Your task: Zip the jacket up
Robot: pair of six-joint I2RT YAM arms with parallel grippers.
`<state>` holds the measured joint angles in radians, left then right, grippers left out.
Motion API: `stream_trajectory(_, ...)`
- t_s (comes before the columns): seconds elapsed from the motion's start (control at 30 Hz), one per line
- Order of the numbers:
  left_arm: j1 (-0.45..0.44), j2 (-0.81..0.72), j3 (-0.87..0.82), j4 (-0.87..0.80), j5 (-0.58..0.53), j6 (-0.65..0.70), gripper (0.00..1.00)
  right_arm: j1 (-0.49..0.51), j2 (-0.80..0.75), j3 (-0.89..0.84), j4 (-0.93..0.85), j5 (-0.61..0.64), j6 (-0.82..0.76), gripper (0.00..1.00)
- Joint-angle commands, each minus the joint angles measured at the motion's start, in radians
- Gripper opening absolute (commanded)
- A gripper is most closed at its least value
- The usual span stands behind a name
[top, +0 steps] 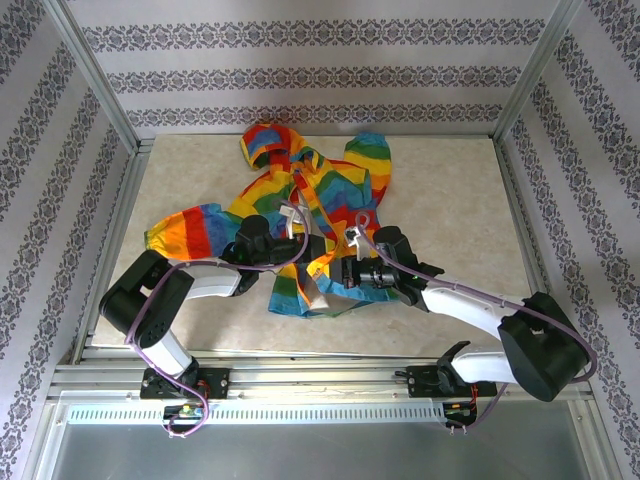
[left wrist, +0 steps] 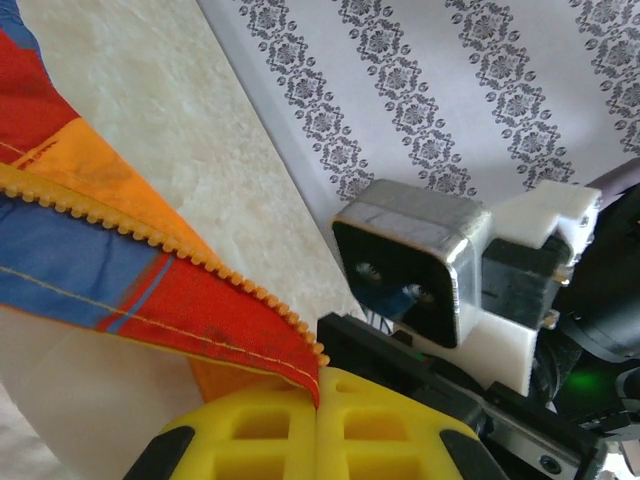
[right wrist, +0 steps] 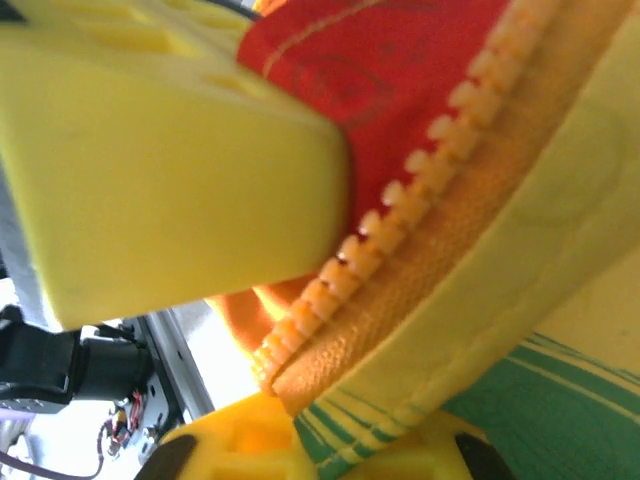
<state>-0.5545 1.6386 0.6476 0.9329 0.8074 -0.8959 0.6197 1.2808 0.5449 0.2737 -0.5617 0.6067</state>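
The two arms rise from the silver metal rail (top: pixel 310 372) at the near edge and reach inward until their tips almost meet. The left gripper (top: pixel 298 246) has its yellow ribbed fingers (left wrist: pixel 250 430) pressed together. They pinch a red and orange front edge of the small hooded jacket of thin rainbow-striped fabric (top: pixel 345 175), right beside the orange plastic zipper teeth (left wrist: pixel 200 262). The cloth pulls up taut from that grip. Just beside it, the right gripper (top: pixel 337 270) is clamped on the other front edge. In the right wrist view the tip of the orange zipper edge with yellow and green cloth is between its blocky yellow fingers (right wrist: pixel 150 160).

The jacket lies crumpled and unzipped at the middle of the pale stone-patterned table (top: pixel 450 200). One sleeve is spread toward the left and the hood points to the far side. Beyond it stands the white wall with grey floral stripes (top: pixel 300 80).
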Motion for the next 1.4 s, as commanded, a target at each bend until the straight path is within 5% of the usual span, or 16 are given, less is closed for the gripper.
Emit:
stream_trajectory(0.0,-0.004,-0.076,-0.010,-0.084,-0.001,0.071,0.13,0.009,-0.054,0.023,0.012,0.031,-0.030,0.00)
stream_trajectory(0.2,-0.001,-0.198,-0.003,-0.337,-0.068,0.197,0.47,0.010,-0.157,0.038,-0.097,0.093,-0.088,0.00)
stream_trajectory(0.3,-0.001,-0.282,-0.003,-0.481,-0.126,0.266,0.53,0.010,-0.178,0.056,-0.151,0.115,-0.109,0.00)
stream_trajectory(0.73,-0.067,-0.598,-0.048,-0.879,-0.291,0.455,0.41,0.019,-0.173,0.125,-0.263,0.122,-0.167,0.00)
stream_trajectory(0.9,-0.153,-0.570,-0.036,-0.908,-0.372,0.519,0.36,0.027,-0.160,0.134,-0.257,0.097,-0.173,0.00)
stream_trajectory(1.37,-0.170,-0.448,-0.030,-0.811,-0.395,0.525,0.40,0.049,-0.155,0.147,-0.263,0.073,-0.188,0.00)
